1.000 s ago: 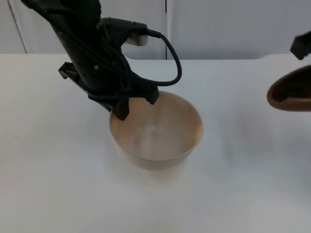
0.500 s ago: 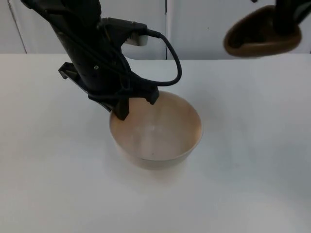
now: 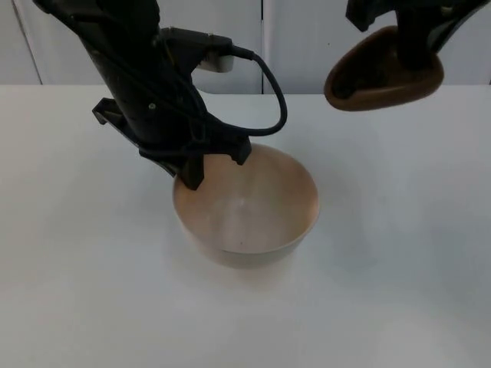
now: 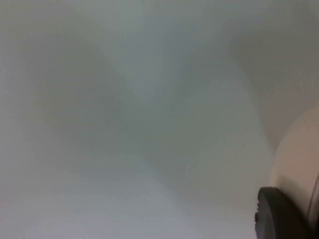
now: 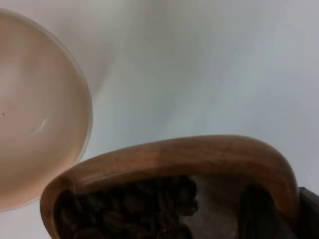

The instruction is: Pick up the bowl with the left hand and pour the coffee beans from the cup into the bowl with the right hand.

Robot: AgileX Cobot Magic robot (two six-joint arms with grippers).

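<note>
A pale beige bowl point(image 3: 245, 211) sits at the table's middle, and my left gripper point(image 3: 201, 162) is shut on its far-left rim. In the left wrist view a black fingertip point(image 4: 279, 214) lies against the bowl's wall point(image 4: 299, 164). My right gripper point(image 3: 410, 34) is shut on a brown wooden cup point(image 3: 383, 73), held in the air up and to the right of the bowl. The right wrist view has the cup point(image 5: 174, 164) with dark coffee beans point(image 5: 124, 209) inside it and the empty bowl point(image 5: 35, 114) beyond it.
The white table top point(image 3: 399, 253) spreads around the bowl. A grey partition wall point(image 3: 307, 38) closes off the far edge of the table.
The right gripper has carried the cup up from the right edge and leftward, nearer the bowl. The left arm and the bowl have stayed still.
</note>
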